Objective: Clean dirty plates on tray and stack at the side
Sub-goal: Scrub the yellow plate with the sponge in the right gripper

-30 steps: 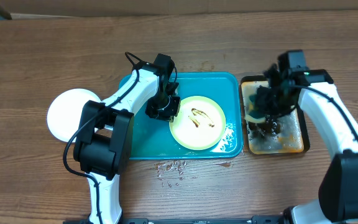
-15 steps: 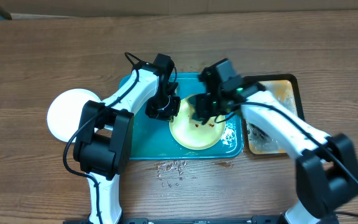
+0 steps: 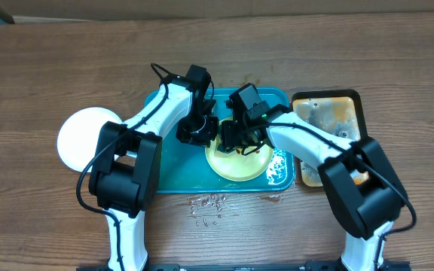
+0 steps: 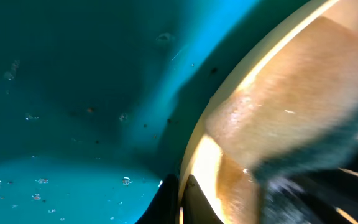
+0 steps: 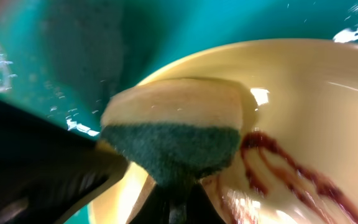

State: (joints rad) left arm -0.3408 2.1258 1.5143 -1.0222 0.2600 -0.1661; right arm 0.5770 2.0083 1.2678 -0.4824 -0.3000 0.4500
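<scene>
A pale yellow-green plate [image 3: 241, 162] lies in the teal tray [image 3: 173, 167], on its right half. My left gripper [image 3: 199, 132] is shut on the plate's left rim [image 4: 252, 67], with the jaws closed over the edge. My right gripper [image 3: 236, 135] is shut on a sponge [image 5: 173, 130], tan with a green scouring face. It presses the sponge onto the plate's left part. Brown sauce smears [image 5: 278, 169] lie on the plate [image 5: 319, 87] just right of the sponge. A white plate [image 3: 87, 139] sits on the table left of the tray.
A narrow rusty-brown tray [image 3: 330, 113] with soapy residue stands right of the teal tray. Water drops [image 3: 208, 202] lie on the wood in front of the tray. The tray floor [image 4: 73, 93] is wet. The two arms meet closely over the plate.
My right arm has swung left from the rusty-brown tray, carrying the sponge onto the yellow-green plate. My left gripper has stayed on the plate's rim.
</scene>
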